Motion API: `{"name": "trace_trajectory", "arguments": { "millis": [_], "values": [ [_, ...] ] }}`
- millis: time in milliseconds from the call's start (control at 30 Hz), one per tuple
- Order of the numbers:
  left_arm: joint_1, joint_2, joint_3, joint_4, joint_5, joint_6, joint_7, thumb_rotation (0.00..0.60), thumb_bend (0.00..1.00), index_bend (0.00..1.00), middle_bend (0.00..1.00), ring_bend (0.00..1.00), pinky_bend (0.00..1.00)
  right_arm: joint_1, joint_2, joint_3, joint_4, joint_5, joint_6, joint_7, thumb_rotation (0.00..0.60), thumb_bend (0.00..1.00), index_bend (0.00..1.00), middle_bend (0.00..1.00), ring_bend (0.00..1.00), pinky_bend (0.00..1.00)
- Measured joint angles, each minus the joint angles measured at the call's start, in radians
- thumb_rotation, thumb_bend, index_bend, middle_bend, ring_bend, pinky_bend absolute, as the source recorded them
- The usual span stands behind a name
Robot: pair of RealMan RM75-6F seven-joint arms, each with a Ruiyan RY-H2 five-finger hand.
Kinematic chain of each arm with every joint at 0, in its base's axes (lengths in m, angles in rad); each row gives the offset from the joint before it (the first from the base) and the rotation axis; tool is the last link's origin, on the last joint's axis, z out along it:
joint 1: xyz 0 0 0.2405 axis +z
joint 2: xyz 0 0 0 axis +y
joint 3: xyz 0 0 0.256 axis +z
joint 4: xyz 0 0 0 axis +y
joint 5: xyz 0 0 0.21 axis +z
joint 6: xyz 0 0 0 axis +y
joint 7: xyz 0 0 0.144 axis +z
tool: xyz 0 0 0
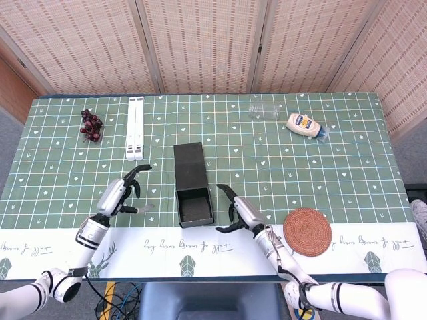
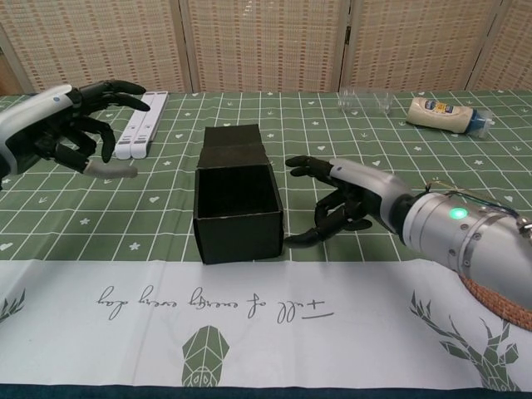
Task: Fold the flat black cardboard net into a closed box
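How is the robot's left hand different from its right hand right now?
The left hand hovers well to the side of the black box, up off the table; the right hand sits low and close beside the box. The left hand's fingers reach out just in front of the white strips; the right hand's fingers curve toward the box's lower corner. Both hands are open, holding nothing.
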Motion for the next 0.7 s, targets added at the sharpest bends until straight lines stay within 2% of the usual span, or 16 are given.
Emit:
{"name": "trace_trajectory", "arguments": {
  "millis": [200,333,500,700],
  "values": [
    [0.014,0.043,-0.005,-0.09,-0.03,-0.054,-0.012,0.6,0.14,0.01,0.07,0.62,0.96,-0.028,0.122,0.002,-0.14,-0.035,0.053,-0.031,0.6,0.04,0.0,0.02,0.67,1.0],
    [0.021,0.079,0.002,-0.166,-0.054,-0.116,-0.022,0.6,0.14,0.0,0.0,0.61,0.96,-0.039,0.233,0.054,-0.236,-0.071,0.1,-0.034,0.6,0.05,0.0,0.03,0.67,1.0],
    [0.03,0.113,0.02,-0.247,-0.097,-0.217,-0.026,0.6,0.14,0.0,0.0,0.6,0.97,-0.044,0.334,0.124,-0.306,-0.084,0.139,-0.034,0.6,0.04,0.0,0.03,0.67,1.0],
    [0.036,0.099,0.03,-0.285,-0.133,-0.289,-0.008,0.6,0.14,0.0,0.0,0.6,0.97,-0.062,0.37,0.133,-0.348,-0.082,0.161,0.011,0.6,0.04,0.0,0.04,0.67,1.0]
  ]
}}
